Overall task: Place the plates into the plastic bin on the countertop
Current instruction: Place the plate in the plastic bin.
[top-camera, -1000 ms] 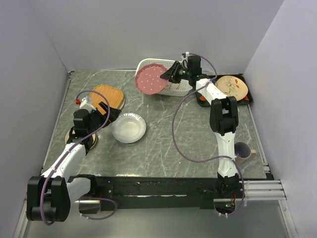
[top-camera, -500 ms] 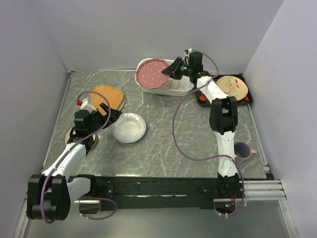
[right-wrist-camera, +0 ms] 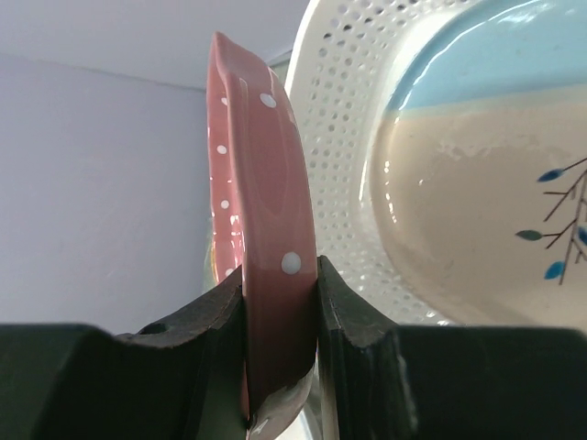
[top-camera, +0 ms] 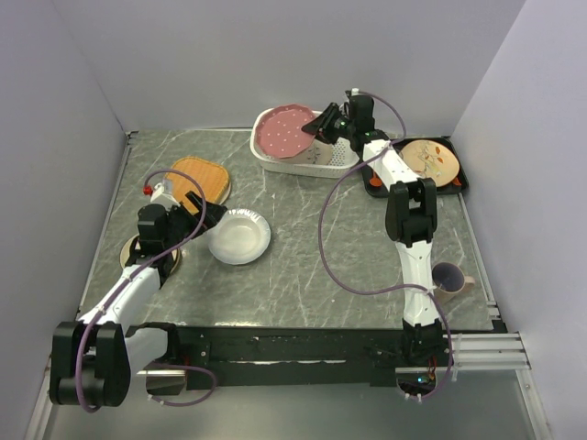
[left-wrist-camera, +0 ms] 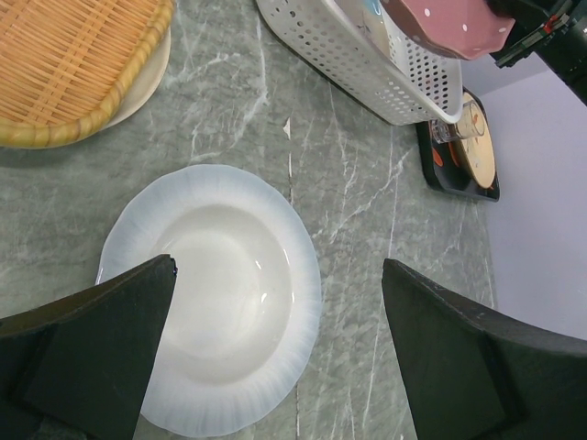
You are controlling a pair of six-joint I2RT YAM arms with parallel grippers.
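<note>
My right gripper is shut on the rim of the speckled pink plate, held over the left half of the white plastic bin; the right wrist view shows the pink plate edge-on between the jaws. A pale blue-cream leaf-sprig plate lies in the bin. My left gripper is open just left of the white plate on the countertop; the left wrist view shows this plate between the fingers. The orange rounded-square plate lies at the back left.
A flat black tray at the back right holds a cream plate with red-orange leaf marks. A mug stands near the right edge. A tan plate shows under my left arm. Walls enclose three sides.
My right gripper has carried the pink plate back and to the right over the bin and lowered it toward flat. The left arm has barely moved.
</note>
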